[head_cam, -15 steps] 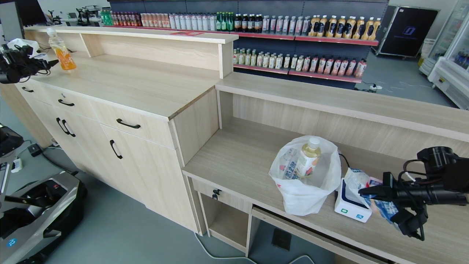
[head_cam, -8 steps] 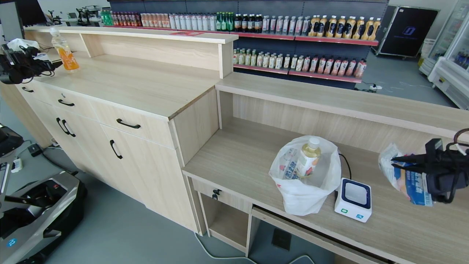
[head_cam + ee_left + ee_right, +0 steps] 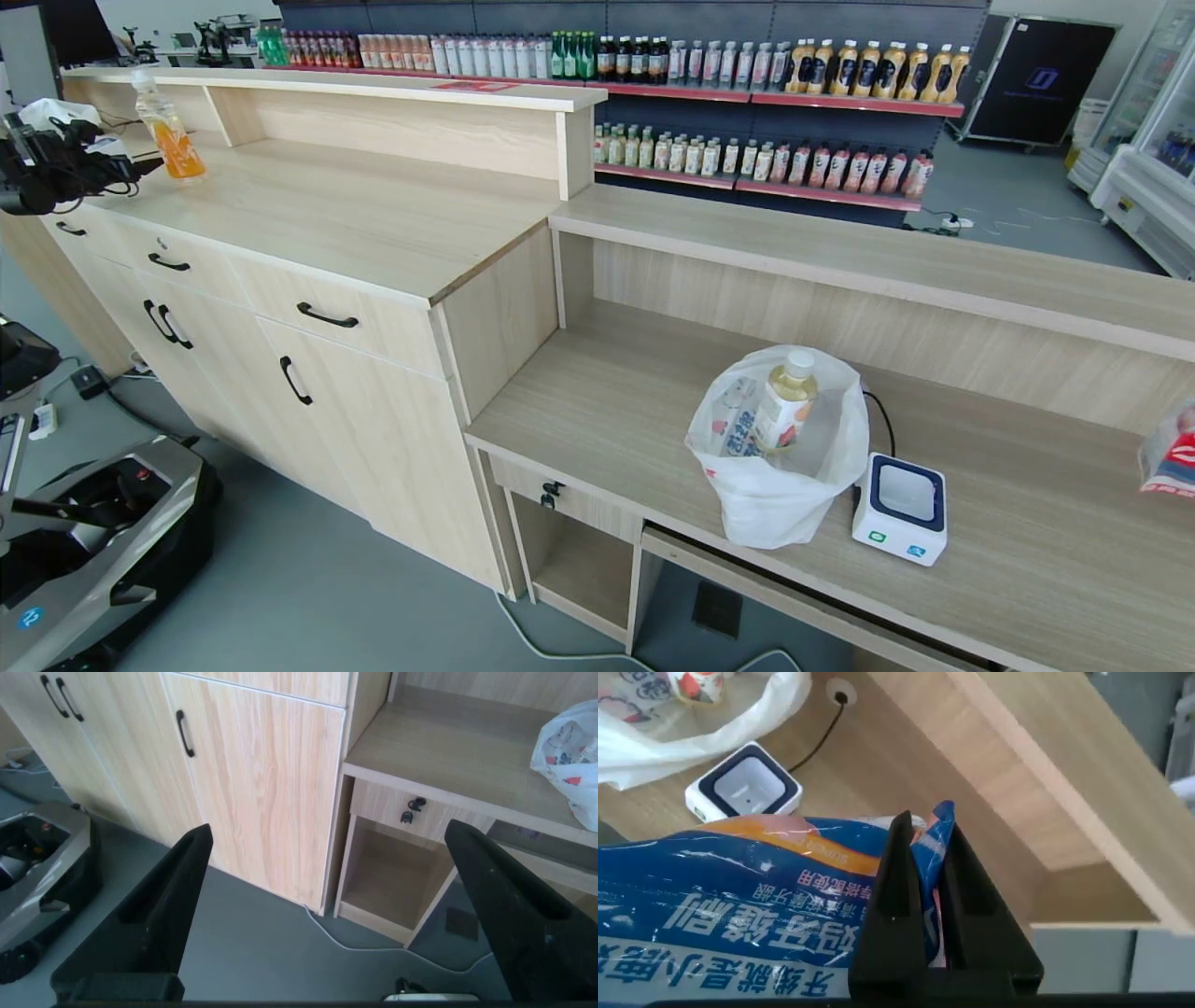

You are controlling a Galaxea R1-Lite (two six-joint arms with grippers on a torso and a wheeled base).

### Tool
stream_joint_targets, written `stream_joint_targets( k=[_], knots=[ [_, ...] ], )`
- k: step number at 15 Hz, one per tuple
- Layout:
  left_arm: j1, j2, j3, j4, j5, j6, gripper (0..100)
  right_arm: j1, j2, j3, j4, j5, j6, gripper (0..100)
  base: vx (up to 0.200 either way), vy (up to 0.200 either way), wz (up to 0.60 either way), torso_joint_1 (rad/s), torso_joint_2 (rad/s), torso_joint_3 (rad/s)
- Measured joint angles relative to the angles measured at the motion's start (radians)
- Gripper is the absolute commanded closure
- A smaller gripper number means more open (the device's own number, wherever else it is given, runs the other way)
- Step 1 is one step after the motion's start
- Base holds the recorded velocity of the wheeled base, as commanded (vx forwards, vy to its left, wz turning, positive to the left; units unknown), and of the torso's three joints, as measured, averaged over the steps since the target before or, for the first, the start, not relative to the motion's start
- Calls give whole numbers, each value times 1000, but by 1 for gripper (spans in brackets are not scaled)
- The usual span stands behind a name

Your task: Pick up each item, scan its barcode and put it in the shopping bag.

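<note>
Snack packet [image 3: 738,901] (one), right pincer [image 3: 923,859] clamped

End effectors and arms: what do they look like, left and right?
The left end effector has two matte black fingers, flat blades tapering from a broad base to narrow tips. The left arm is black too, with thin black cables looped over its wrist. The right end effector has the same black wedge-shaped fingers. No markings show.
</note>
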Motion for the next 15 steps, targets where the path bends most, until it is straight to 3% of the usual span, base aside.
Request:
stream_joint_targets(
  k=[3, 8, 10, 13, 15],
  knots=[
    [0, 0, 0, 0, 0, 0, 0, -89, -60, 104, 3, -25, 176, 100, 0, 0, 0, 0, 0, 0],
    [0, 0, 0, 0, 0, 0, 0, -182, -149, 206, 4, -29, 173, 100, 0, 0, 0, 0, 0, 0],
    [0, 0, 0, 0, 0, 0, 0, -193, -171, 208, -5, -60, 138, 100, 0, 0, 600, 5, 5, 7],
    [0, 0, 0, 0, 0, 0, 0, -128, -186, 205, -115, -91, 145, 100, 0, 0, 600, 2, 1, 4],
    [0, 0, 0, 0, 0, 0, 0, 3, -182, 199, -177, -182, 199, 100, 0, 0, 600, 7, 5, 2]
  ],
)
